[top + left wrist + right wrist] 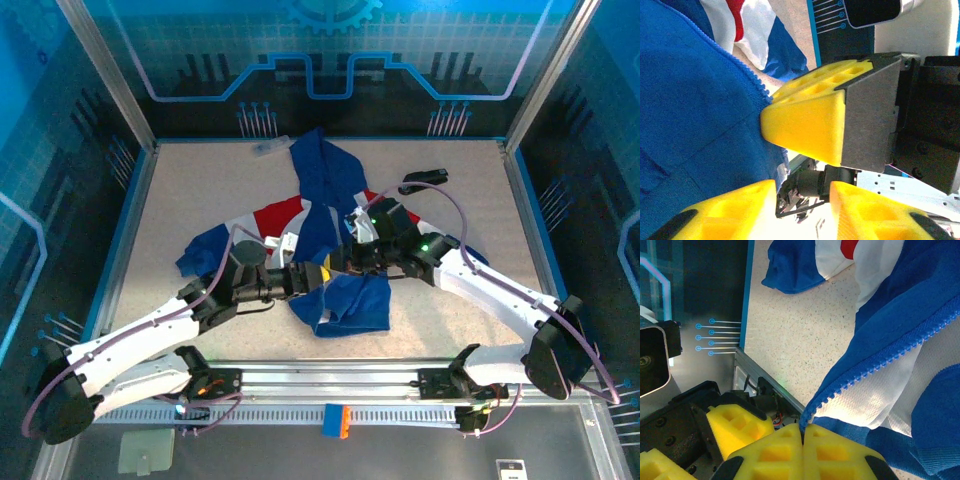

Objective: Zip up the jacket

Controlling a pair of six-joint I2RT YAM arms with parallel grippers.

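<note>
Jacket (345, 305): matt blue cloth, white woven-looking lining. Table (200, 190): speckled, matt, grainy. Right gripper pads (837, 452): yellow foam, matt. Arm shells (130, 345): glossy white plastic. Rail (330, 378), bottom of frame: bare metal.

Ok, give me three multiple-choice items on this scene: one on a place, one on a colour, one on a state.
1. Where does the small black object lie?
A) on the table, far side, right of the hood of the jacket
B) at the near edge by the left arm's base
C) on the jacket's lower hem

2. What colour are the finger pads?
A) green
B) yellow
C) white

3. The right gripper is:
A) open above the table
B) shut on nothing
C) shut on the jacket's zipper edge

Answers: 1 A, it lies on bare tabletop at the far right. 2 B, both wrist views show yellow pads. 3 C, the toothed edge runs in between closed pads.
</note>
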